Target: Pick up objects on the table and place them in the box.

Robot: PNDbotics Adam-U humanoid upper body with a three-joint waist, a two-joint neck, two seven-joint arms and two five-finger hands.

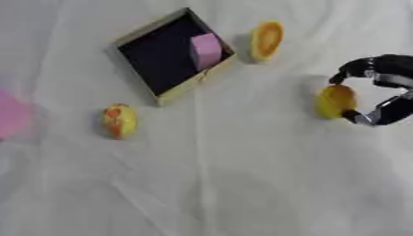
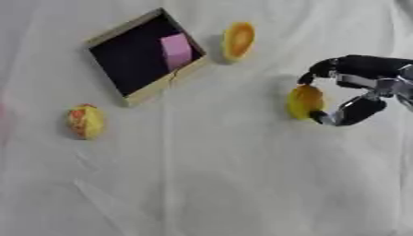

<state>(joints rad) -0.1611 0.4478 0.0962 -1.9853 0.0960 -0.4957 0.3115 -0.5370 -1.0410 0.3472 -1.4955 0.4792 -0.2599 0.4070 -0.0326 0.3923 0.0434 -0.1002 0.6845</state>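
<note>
My right hand (image 2: 363, 87) comes in from the right edge, its fingers and thumb curled round a yellow-orange fruit-like object (image 2: 306, 102) on the white cloth. The box (image 1: 130, 40), tan-rimmed with a dark inside, lies askew at the upper left and holds a pink block (image 1: 206, 50). Beside the box's right corner lies a second yellow-orange piece (image 1: 266, 40). A yellow object with red patches (image 1: 119, 120) rests below the box, to the left. My left hand shows in neither view.
A white wrinkled cloth (image 1: 242, 184) covers the whole table. A pink shape (image 1: 12, 115) shows at the left edge of the left eye view.
</note>
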